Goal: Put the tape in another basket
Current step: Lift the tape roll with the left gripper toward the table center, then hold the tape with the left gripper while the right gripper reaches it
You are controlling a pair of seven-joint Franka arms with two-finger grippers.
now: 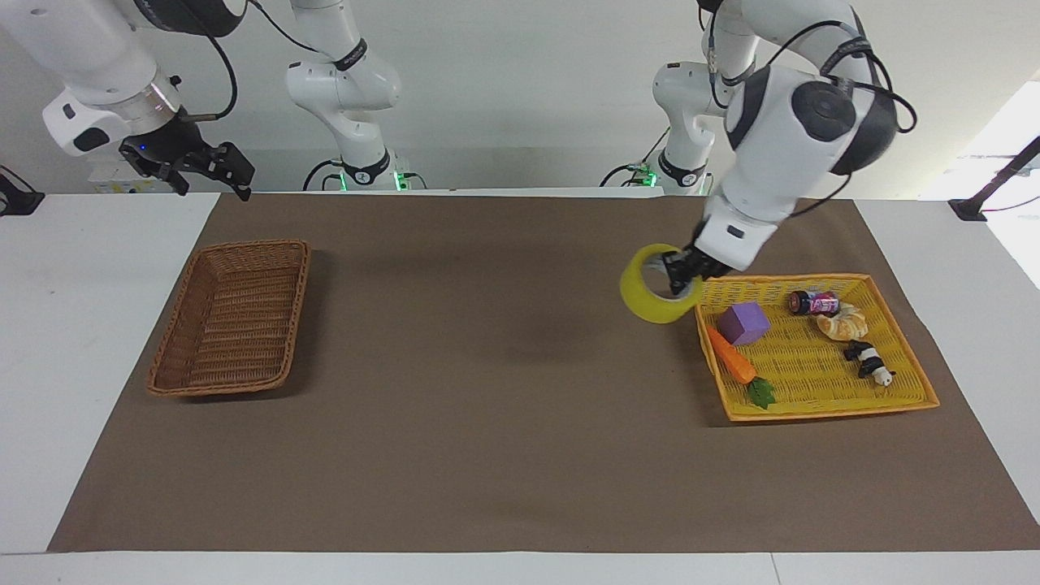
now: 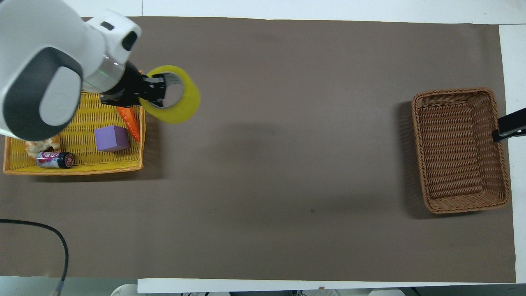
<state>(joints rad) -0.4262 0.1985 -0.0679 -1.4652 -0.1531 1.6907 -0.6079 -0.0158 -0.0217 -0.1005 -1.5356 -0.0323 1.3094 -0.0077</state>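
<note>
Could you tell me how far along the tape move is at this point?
Done: the tape is out of the yellow basket. In hand: the left end effector holds it by the rim, in the air over the brown mat beside that basket. Left: carrying it to the brown basket and releasing. The right end effector waits near there.

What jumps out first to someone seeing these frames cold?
The wide roll of translucent yellow tape hangs in the air, pinched through its rim by the left gripper, over the brown mat just off the edge of the bright yellow woven basket. The rectangular brown wicker basket sits at the right arm's end of the table, holding nothing. The right gripper waits up in the air near that basket.
</note>
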